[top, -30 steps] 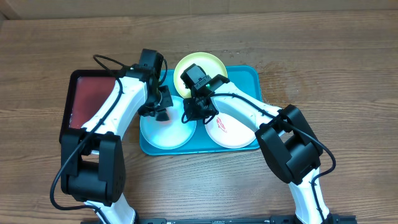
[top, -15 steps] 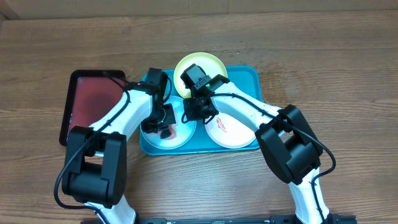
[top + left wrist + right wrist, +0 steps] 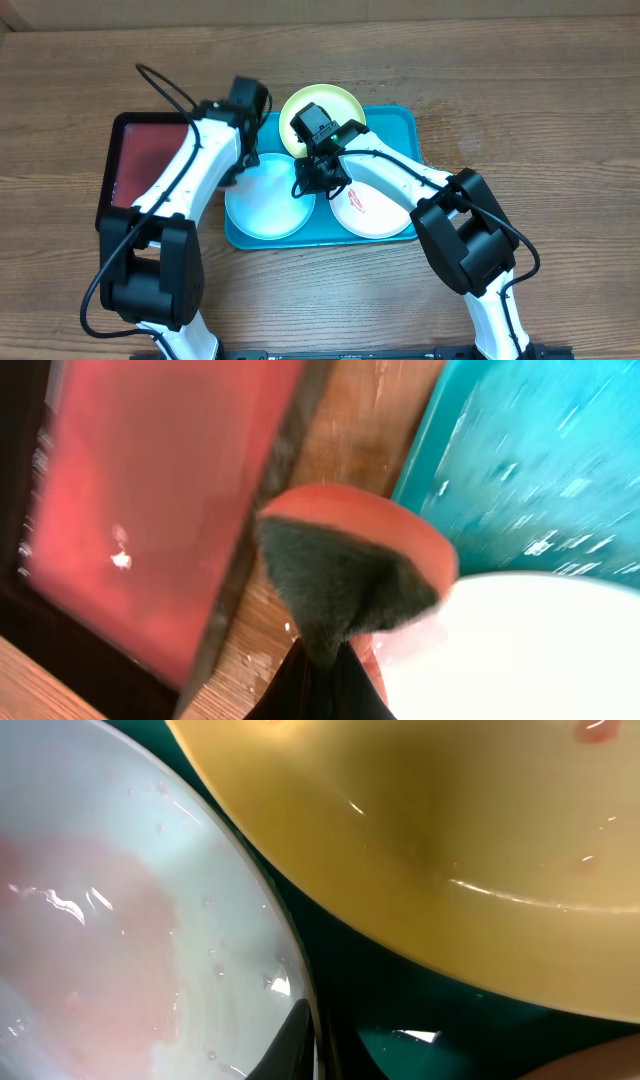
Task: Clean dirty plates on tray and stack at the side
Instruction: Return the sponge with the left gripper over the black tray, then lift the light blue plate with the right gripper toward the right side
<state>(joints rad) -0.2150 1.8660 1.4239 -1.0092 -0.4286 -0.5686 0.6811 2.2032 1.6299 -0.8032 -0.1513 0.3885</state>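
Observation:
The turquoise tray (image 3: 400, 125) holds a pale blue plate (image 3: 268, 200), a white plate (image 3: 372, 205) with red smears, and a light green plate (image 3: 320, 112) overhanging its far rim. My left gripper (image 3: 238, 170) is shut on an orange sponge with a dark scrub face (image 3: 345, 575), held at the blue plate's (image 3: 520, 650) left edge, over the tray's left rim (image 3: 530, 450). My right gripper (image 3: 315, 182) is shut on the blue plate's right rim (image 3: 120, 900); its fingers (image 3: 296, 1038) pinch that rim beside the green plate (image 3: 450, 810).
A smaller dark red tray (image 3: 150, 165) with a black rim lies left of the turquoise tray, with a strip of wooden table (image 3: 350, 420) between them. Only the right arm reaches over the turquoise tray's middle.
My left gripper, with the sponge, swept down onto the blue plate and then back up and left to the plate's left edge. The right arm has not moved.

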